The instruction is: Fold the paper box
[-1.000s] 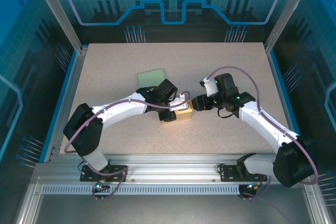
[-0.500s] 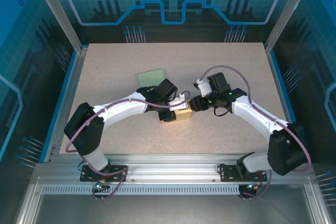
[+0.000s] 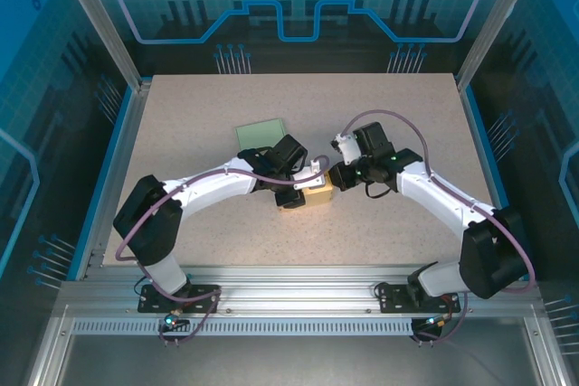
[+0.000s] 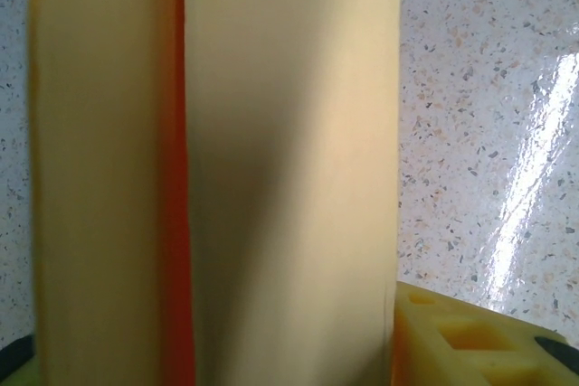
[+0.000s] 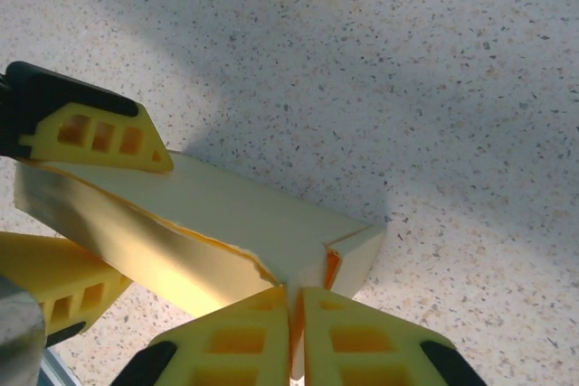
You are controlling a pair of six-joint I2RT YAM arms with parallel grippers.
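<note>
The speckled table [image 3: 407, 115] offers wide room toward its far and right edges. A pale green sheet [image 3: 261, 133] lies flat, its near corner hidden behind the left arm. Near centre sits the paper box [image 3: 317, 198], largely covered by the grippers. The left gripper [image 3: 306, 189] clamps its long sides, and the right gripper [image 5: 295, 330] pinches its end corner, fingers almost meeting.

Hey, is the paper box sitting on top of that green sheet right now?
No, the paper box sits on bare speckled table, and the green sheet lies apart from it, farther from the arm bases.
</note>
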